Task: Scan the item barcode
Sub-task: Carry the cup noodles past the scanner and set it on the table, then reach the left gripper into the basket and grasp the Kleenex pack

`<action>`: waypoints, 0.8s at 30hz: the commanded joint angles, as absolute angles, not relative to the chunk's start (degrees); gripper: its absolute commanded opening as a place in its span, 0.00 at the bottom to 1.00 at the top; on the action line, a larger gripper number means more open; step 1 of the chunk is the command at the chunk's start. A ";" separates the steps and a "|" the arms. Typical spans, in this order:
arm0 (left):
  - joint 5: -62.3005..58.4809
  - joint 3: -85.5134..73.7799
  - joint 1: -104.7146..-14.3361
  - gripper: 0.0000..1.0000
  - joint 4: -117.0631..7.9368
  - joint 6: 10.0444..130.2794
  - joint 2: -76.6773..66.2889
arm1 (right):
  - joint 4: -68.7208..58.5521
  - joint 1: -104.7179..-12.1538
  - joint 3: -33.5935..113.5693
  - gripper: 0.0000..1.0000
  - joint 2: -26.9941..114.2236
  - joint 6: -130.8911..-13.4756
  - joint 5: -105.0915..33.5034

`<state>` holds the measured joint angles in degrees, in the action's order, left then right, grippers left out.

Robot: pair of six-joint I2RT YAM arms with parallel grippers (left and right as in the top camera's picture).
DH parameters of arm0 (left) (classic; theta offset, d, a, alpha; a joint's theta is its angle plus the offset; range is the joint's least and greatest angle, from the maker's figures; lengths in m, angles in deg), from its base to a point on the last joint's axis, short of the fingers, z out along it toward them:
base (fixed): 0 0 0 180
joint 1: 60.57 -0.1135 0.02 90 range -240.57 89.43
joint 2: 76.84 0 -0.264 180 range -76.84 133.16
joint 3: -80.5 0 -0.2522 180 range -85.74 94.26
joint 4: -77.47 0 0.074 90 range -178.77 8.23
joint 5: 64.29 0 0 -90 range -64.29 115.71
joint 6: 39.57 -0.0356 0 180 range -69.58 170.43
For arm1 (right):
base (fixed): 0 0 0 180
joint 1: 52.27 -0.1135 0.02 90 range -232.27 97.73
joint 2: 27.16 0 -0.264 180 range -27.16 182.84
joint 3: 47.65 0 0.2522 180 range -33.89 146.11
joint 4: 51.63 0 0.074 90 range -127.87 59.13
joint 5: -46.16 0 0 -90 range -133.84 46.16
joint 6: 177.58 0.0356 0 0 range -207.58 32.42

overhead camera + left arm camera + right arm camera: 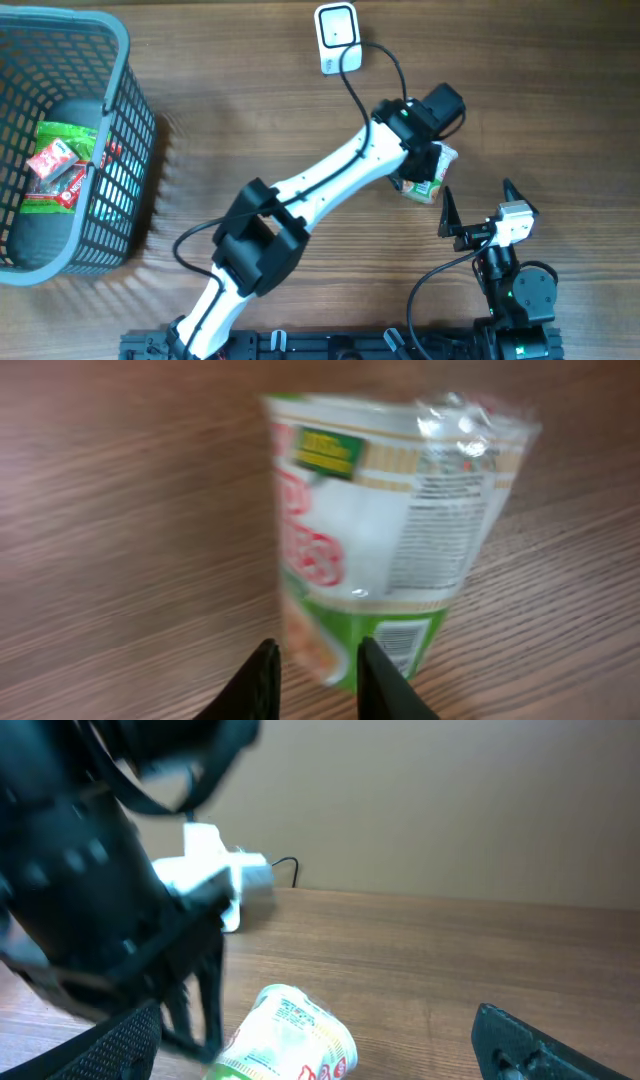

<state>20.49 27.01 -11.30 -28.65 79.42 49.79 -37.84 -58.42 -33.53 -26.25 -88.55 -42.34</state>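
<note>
**A:** Item: a noodle cup (380, 540) sealed in clear film. Where does it lie?

**B:** On the table (250, 90), on the robot's right half, between the two grippers and well apart from the scanner (337, 35) and the basket (125, 60). Whether it rests fully on the wood cannot be told.

**A:** Handling?

**B:** Judged light, with a thin wall that would dent under a hard squeeze. The film looks glossy and loose, so likely slippery. The stiffer places to take hold are the base ring and the top rim, not the mid-wall, and not over the barcode.

**A:** Orientation?

**B:** It is tipped onto its side. The long axis runs from the left gripper (316, 650) outward, narrow base at the fingers and wide top pointing away, toward the far side of the table. In the left wrist view the barcode sits on the green band near the base, facing that camera and not the scanner.

**A:** Tools?

**B:** The left gripper's fingers stand narrow, with the base edge between them. Whether they pinch it cannot be told. The right gripper is spread wide and holds nothing.
</note>
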 commanded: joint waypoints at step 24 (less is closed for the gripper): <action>31.18 26.22 -83.60 1.00 -16.83 70.15 12.13 | -38.01 -58.14 -33.59 0.99 -26.58 -88.66 -41.77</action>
